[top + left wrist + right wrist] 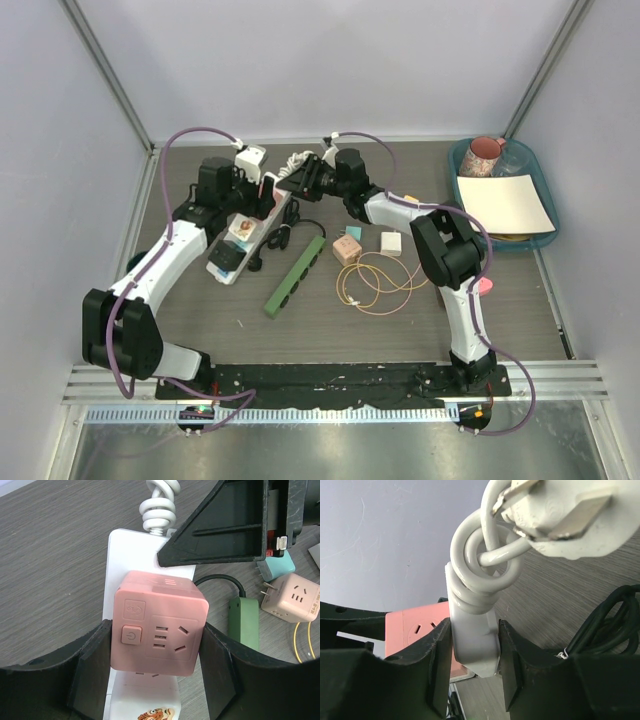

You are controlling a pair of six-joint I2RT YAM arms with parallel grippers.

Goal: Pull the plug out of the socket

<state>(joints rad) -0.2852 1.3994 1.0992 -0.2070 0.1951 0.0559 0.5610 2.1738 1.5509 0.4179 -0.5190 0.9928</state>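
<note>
A pink cube plug (157, 625) sits plugged into a white power strip socket (135, 550). My left gripper (157, 645) is shut on the cube, one finger on each side. My right gripper (474, 650) is shut on the cable end of the white strip (472, 630), just under its coiled white cord. In the top view the left gripper (250, 195) and the right gripper (298, 180) meet over the strip (232, 258) at the back left. The pink cube also shows in the right wrist view (412, 627).
A green power strip (295, 277), a second pink cube (347, 250), a white adapter (390, 243) and a yellow cable (375, 280) lie mid-table. A black cable (280, 238) lies beside the strip. A teal tray (540, 225) with a pink cup (485, 155) stands back right.
</note>
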